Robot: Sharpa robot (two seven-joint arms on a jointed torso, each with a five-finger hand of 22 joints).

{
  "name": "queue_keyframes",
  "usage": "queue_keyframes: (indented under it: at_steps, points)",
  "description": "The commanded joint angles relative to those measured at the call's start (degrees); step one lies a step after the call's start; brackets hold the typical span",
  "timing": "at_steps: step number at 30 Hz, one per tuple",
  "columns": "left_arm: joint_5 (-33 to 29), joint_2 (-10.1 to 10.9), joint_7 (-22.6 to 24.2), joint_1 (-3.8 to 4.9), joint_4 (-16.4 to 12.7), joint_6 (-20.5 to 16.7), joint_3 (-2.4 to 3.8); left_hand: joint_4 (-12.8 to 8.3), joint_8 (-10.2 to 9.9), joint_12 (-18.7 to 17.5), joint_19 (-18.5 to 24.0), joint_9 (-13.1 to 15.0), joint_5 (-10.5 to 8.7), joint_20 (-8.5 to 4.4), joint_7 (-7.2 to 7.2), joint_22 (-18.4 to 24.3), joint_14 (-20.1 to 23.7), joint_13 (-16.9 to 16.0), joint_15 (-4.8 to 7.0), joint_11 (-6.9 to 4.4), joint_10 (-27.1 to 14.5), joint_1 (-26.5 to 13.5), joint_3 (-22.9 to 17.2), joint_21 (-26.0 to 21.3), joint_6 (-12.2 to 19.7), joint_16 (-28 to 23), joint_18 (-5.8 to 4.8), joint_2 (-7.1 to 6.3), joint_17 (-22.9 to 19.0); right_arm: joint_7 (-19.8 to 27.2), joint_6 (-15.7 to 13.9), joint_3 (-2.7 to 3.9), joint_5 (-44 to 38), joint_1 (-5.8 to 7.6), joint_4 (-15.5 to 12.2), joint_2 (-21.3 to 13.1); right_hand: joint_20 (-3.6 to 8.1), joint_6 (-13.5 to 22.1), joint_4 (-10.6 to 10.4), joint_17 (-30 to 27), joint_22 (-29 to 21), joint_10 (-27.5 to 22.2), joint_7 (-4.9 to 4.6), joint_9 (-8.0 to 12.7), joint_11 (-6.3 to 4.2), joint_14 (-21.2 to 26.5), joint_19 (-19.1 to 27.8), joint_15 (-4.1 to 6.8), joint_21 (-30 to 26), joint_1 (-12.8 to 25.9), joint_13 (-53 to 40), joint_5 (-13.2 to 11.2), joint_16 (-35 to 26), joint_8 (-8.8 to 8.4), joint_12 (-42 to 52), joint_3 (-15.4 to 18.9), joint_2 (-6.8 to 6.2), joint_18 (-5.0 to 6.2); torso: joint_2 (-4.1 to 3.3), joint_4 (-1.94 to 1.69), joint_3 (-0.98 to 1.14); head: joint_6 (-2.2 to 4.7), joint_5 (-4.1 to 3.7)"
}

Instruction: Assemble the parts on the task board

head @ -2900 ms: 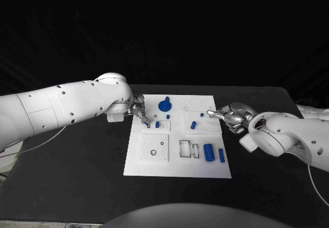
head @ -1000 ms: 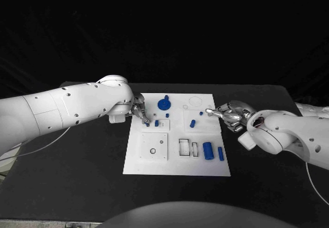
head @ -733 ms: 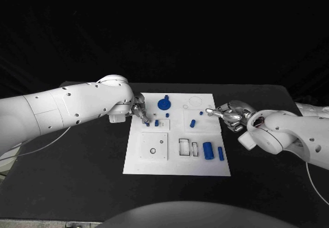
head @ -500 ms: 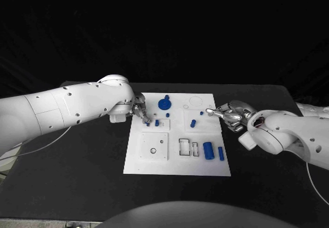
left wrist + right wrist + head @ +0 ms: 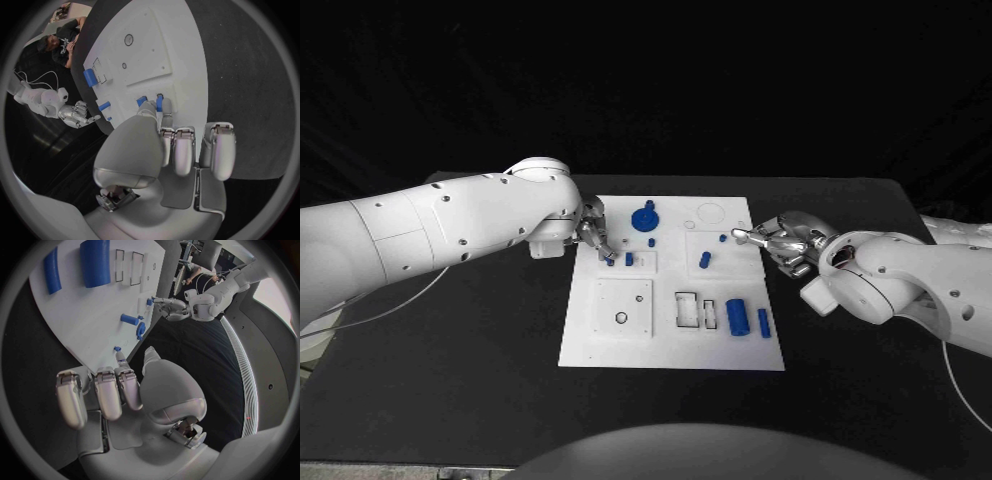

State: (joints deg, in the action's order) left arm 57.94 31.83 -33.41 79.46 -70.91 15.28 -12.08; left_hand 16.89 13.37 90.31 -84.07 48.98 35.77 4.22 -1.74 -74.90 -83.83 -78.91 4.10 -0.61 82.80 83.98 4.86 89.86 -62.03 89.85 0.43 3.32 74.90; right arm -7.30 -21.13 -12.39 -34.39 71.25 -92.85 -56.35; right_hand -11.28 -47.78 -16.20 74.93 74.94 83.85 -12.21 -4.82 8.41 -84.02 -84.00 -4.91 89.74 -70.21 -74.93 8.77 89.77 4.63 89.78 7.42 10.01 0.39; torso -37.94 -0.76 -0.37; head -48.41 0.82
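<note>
**Both hands at the board's far end, fingertips down among the blue pieces**

The black table point(image 5: 473, 380) carries the white task board point(image 5: 672, 345) at its middle, long side running away from the robot. The left arm point(image 5: 430, 225) sweeps in to the board's left edge, and the right arm point(image 5: 913, 285) comes in to its right edge.

The left hand point(image 5: 593, 236) sits over the board's far left corner, fingers bunched and pointing down. In the left wrist view its fingertips point(image 5: 150, 106) meet right at a small blue peg point(image 5: 159, 102), with a second blue peg point(image 5: 141, 100) just beside; whether the hand actually pinches the peg or merely touches it cannot be told. The right hand point(image 5: 782, 243) reaches to the board's right edge, most fingers curled in, one fingertip point(image 5: 120, 356) extended to a tiny blue stud point(image 5: 117, 348) close to that edge; a grip on it cannot be confirmed either.

On the board itself: a round blue knob point(image 5: 646, 219) at the far end, a thick blue cylinder point(image 5: 737, 317) near the front right, a slimmer blue rod point(image 5: 764, 322) just beside it on the outer side, and a short blue pin point(image 5: 705, 261) lying mid-board. Two black-rimmed round holes are in the square plate at the front left.
</note>
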Motion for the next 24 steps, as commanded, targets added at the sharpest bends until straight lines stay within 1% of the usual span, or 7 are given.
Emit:
queue_keyframes:
  at_steps: [1, 4, 10, 24]
  points:
    - [0.15, -0.2, 0.34, -0.04, -0.03, 1.37, -0.01, -0.07, 0.26, -0.31, -5.93, 0.0, 0.08, 0.34, 0.23, -15.1, -6.17, -11.09, 0.23, -1.15, 7.2, 0.99, -0.33, 0.14, -0.15, 0.15, -0.43, 1.68, 15.1, 0.3, 0.2, -0.01, -0.48, -0.04, -0.04, 0.06, -0.26, 0.51, 0.1, 15.07, 15.06, 6.15, -0.66, -0.1, 0.38, -5.98, -6.0, -0.42, 0.26, -0.1, -15.07, 0.17, 0.23, 0.38, 0.22, 0.31, 0.3, -0.39, 0.0, -0.01, 0.02, -0.09, 0.05]
    - [0.14, -0.21, 0.3, -0.04, -0.02, 1.68, -0.02, -0.08, 0.26, -0.31, -5.93, 0.01, -0.01, 0.35, 0.23, -15.1, -6.17, -11.09, 0.23, -1.15, 7.2, 0.96, -0.39, 0.14, -0.13, 0.15, -0.43, 1.57, 15.1, 0.33, 0.2, -0.01, -0.48, -0.04, -0.02, 0.08, -0.26, 0.51, 0.1, 15.07, 15.06, 6.15, -0.66, -0.1, 0.38, -5.98, -6.0, -0.42, 0.26, -0.1, -15.07, 0.17, 0.23, 0.38, 0.22, 0.31, 0.3, -0.39, 0.01, 0.0, -0.03, -0.1, -0.06]
    - [0.14, -0.21, 0.33, -0.04, -0.01, 1.9, -0.02, -0.08, 0.25, -0.31, -5.93, 0.03, -0.23, 0.37, 0.23, -15.1, -6.17, -11.09, 0.22, -1.14, 7.2, 0.9, -0.52, 0.14, -0.1, 0.15, -0.43, 1.48, 15.1, 0.35, 0.2, -0.01, -0.48, -0.04, 0.03, 0.1, -0.26, 0.51, 0.1, 15.07, 15.06, 6.15, -0.66, -0.1, 0.38, -5.98, -6.0, -0.42, 0.26, -0.1, -15.07, 0.17, 0.23, 0.38, 0.22, 0.31, 0.3, -0.39, -0.01, -0.03, -0.03, -0.16, -0.06]
    - [-0.05, -0.2, 0.65, -0.06, -0.17, 1.85, -0.02, -0.07, 0.27, -0.31, -5.93, 0.05, -0.36, 0.38, 0.23, -15.1, -6.17, -11.09, 0.21, -1.14, 7.2, 0.85, -0.64, 0.14, -0.1, 0.15, -0.43, 1.47, 15.1, 0.39, 0.3, -0.01, -0.47, -0.04, 0.17, 0.22, -0.26, 0.51, 0.1, 15.07, 15.06, 6.15, -0.66, -0.1, 0.38, -5.98, -6.0, -0.42, 0.26, -0.1, -15.07, 0.17, 0.23, 0.38, 0.22, 0.31, 0.3, -0.39, 0.04, 0.01, 0.01, -0.13, -0.07]
